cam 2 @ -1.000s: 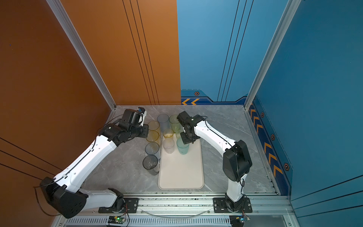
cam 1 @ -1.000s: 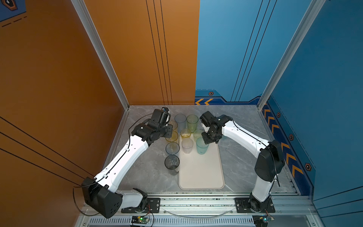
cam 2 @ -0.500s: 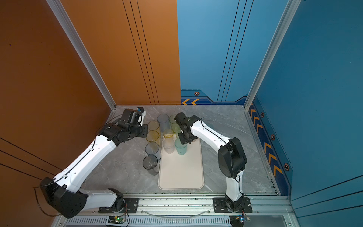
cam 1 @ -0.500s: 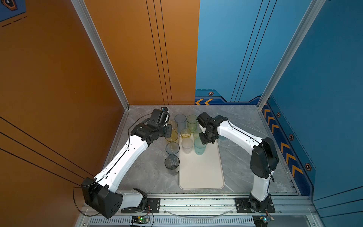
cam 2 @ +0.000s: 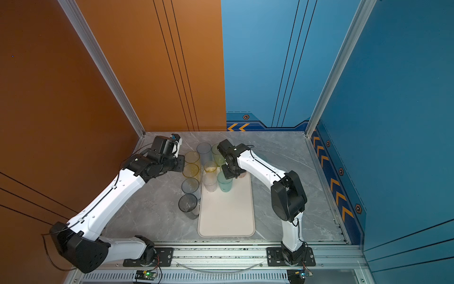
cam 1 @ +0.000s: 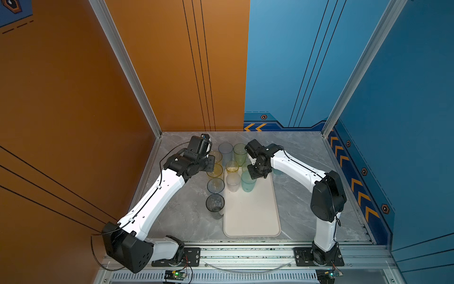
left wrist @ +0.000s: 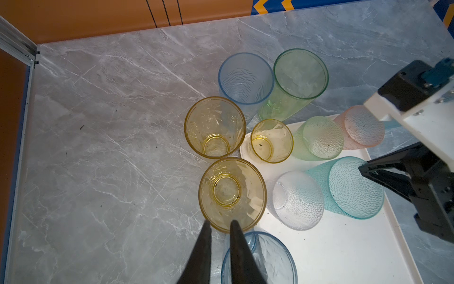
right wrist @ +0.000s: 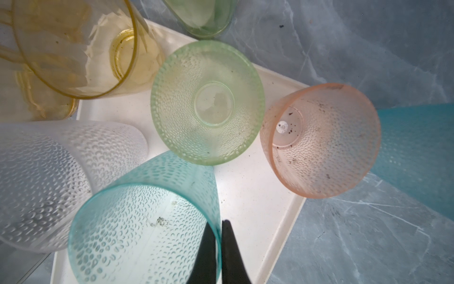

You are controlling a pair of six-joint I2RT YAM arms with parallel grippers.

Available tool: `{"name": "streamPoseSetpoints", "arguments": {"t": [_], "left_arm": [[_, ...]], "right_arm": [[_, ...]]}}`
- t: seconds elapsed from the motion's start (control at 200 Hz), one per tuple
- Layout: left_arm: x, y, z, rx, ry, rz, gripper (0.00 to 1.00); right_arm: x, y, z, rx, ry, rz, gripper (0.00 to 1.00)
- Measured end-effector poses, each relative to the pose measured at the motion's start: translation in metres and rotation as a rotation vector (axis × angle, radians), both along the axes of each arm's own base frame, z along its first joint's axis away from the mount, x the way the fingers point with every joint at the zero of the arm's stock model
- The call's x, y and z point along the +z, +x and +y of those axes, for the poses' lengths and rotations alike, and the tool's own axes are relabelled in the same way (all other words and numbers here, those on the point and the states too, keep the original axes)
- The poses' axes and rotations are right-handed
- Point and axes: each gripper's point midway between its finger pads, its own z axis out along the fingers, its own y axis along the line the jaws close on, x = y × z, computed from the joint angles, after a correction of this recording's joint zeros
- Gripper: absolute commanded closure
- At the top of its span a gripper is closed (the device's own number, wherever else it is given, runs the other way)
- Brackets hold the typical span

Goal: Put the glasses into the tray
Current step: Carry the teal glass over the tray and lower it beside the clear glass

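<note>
Right wrist view: the right claw [right wrist: 218, 223] clamps the rim of the teal glass [right wrist: 137, 233], upright at the far end of the tray [right wrist: 248, 196]. The left claw [left wrist: 220, 222] — barely parted, empty — hangs over a yellow glass [left wrist: 232, 194] on the worktop [left wrist: 98, 147].

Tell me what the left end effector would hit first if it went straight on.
Probably the nearest yellow tumbler: the left end effector has its tips right at that tumbler's near rim, aimed across its open mouth. Their height above the rim is unclear.
</note>
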Motion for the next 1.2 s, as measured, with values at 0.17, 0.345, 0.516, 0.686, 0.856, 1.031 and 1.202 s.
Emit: {"name": "streamPoseSetpoints", "arguments": {"t": [0.17,0.345,0.516,0.686,0.856,1.031,1.202], "left_arm": [[0.0,0.0,0.0,0.0,0.0,0.0,0.83],[0.0,0.0,0.0,0.0,0.0,0.0,0.83],[0.0,0.0,0.0,0.0,0.0,0.0,0.82],[0.0,0.0,0.0,0.0,0.0,0.0,0.82],[0.0,0.0,0.0,0.0,0.0,0.0,0.82],[-0.0001,0.0,0.0,0.0,0.0,0.0,0.82],[-0.0001,0.0,0.0,0.0,0.0,0.0,0.82]], "right_arm": [[-0.0001,0.0014,0.0012,0.0,0.004,-0.004,0.99],[-0.0005,0.002,0.0014,0.0,0.004,-0.006,0.99],[-0.0005,0.0033,-0.0002,-0.004,0.004,-0.006,0.99],[-0.0001,0.0062,-0.0015,-0.011,0.005,-0.014,0.99],[-0.0005,0.0069,-0.0025,-0.014,0.005,-0.014,0.98],[-0.001,0.0076,-0.0024,-0.014,0.006,-0.017,0.97],[-0.0012,0.0078,-0.0029,-0.015,0.004,-0.018,0.92]]}}
